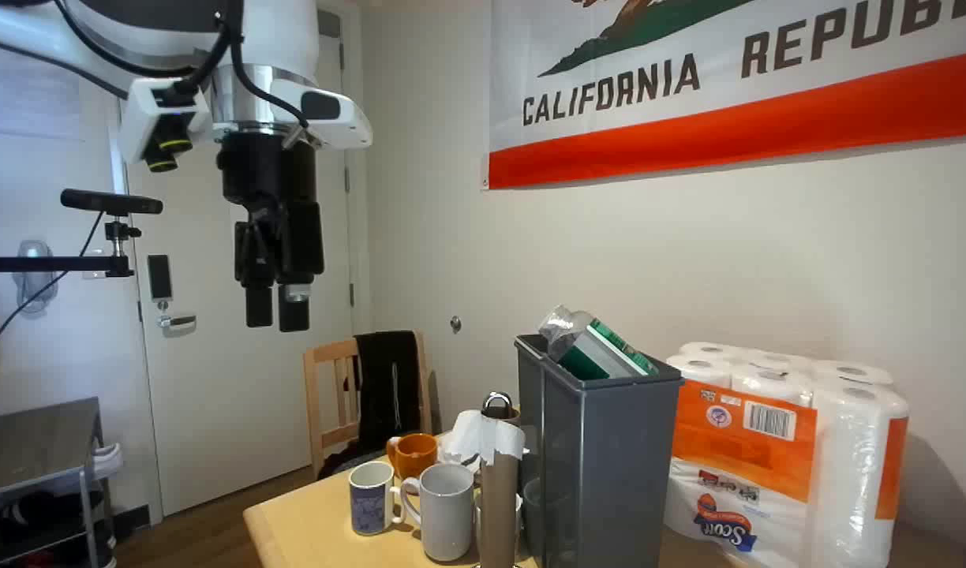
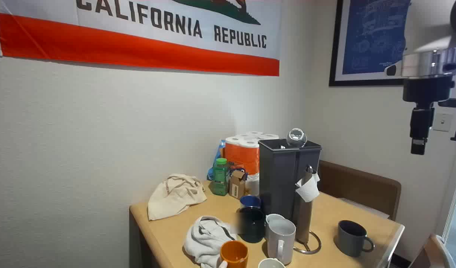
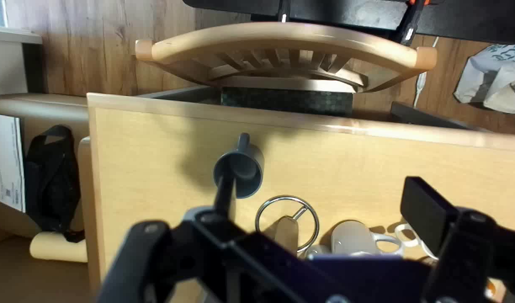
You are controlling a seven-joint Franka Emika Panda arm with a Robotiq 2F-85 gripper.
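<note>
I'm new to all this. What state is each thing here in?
Hand: open, holding nothing
Dark gray mug: upright, not held
Orange mug: upright
Light gray mug: upright
Patterned mug: upright
Gray bin: uncovered, items sticking out
Paper roll: nearly used up
Green bottle: upright, capped
Cream cloth: crumpled
Door: looks shut

Softly lit in both exterior views; brighter in the wrist view, with glare along the edge of the worktop (image 3: 333, 164) and soft shadow beside the dark mug (image 3: 245, 168); blurred at the end effector (image 3: 325, 196).
</note>
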